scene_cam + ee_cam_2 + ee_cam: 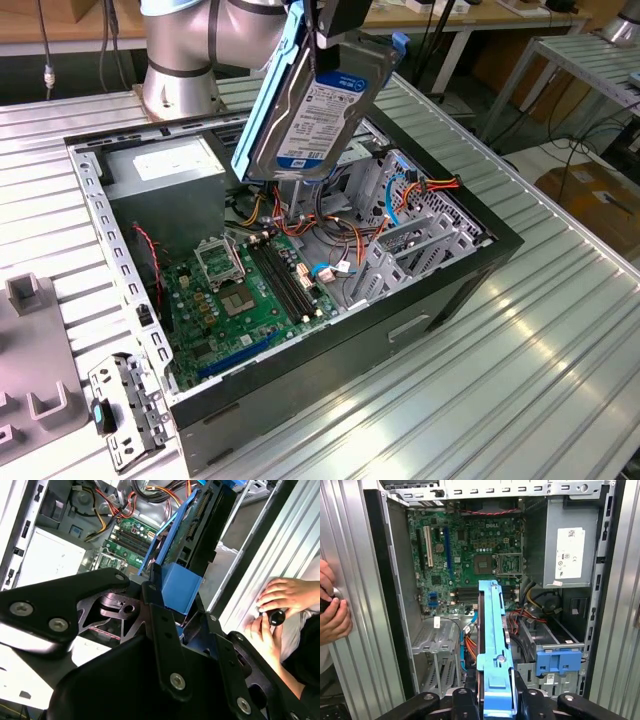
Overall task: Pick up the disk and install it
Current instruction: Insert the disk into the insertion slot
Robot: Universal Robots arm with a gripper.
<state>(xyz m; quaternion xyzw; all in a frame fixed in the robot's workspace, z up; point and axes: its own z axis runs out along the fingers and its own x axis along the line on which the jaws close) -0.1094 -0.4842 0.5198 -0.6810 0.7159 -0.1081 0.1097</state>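
The disk [315, 110], a dark grey hard drive with a white and blue label in a bright blue carrier rail, hangs tilted in the air above the open computer case [500, 243]. My gripper [342, 22] is shut on its upper end. In the second wrist view the black fingers [162, 625] clamp the rail's blue tab on the disk [192, 530]. In the first wrist view the disk [492, 630] is seen edge-on, running out from the gripper [492, 700] over the motherboard [470, 550]. A metal drive cage with a blue tab [559, 660] stands beside it inside the case.
Inside the case are a power supply [570, 550], bundles of orange and blue cables [395, 205] and a green motherboard [250, 300]. A person's hands [277, 605] rest on the ribbed table beside the case. Grey fixtures [30, 300] and a metal bracket [125, 400] lie at the exterior view's left.
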